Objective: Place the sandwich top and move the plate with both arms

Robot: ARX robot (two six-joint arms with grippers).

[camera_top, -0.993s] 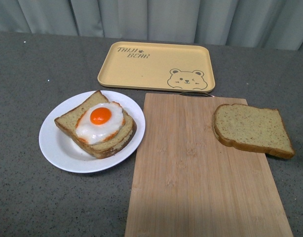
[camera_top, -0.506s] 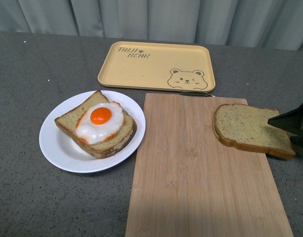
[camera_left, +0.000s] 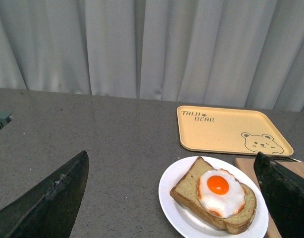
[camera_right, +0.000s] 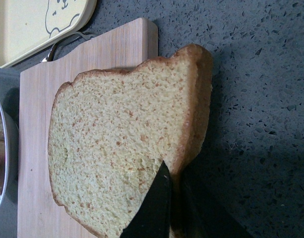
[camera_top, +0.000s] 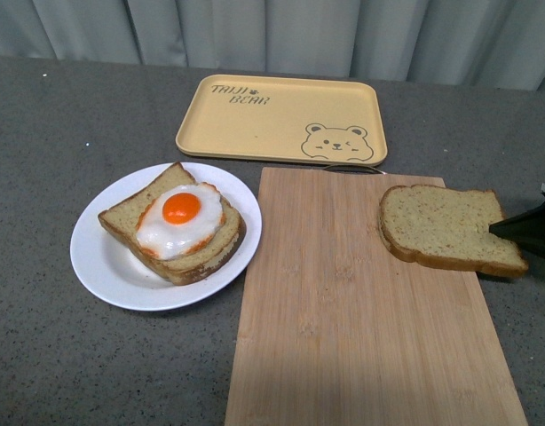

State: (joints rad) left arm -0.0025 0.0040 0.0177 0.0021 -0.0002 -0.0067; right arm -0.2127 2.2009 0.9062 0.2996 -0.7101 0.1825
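- While it carries everything else, the grey speckled table (camera_top: 51, 373) is the broadest thing in view, with a pale curtain (camera_top: 281, 31) hanging behind it.
- The wooden cutting board (camera_top: 343, 319) lies flat on the table, right of the plate. Its far edge is near the tray.
- The yellow tray (camera_top: 272, 124), with a bear drawn on it, sits at the far side, apart from the plate.
- The plate (camera_top: 104, 266), round and white, stands left of the board with its rim just beside the board's edge.
- The sandwich top (camera_top: 441, 226) lies face up at the board's far right corner, its right end overhanging onto the table side.
- A second bread slice (camera_top: 130, 213) rests on the plate under a fried egg (camera_top: 179, 217).
- The left gripper (camera_left: 172, 156) hangs above the table with its fingers spread wide and nothing between them.
- The right gripper (camera_top: 519, 229) shows one black pointed finger, its tip on the sandwich top's face by the right-hand crust. The other finger is hidden, so I cannot tell whether it pinches the slice.
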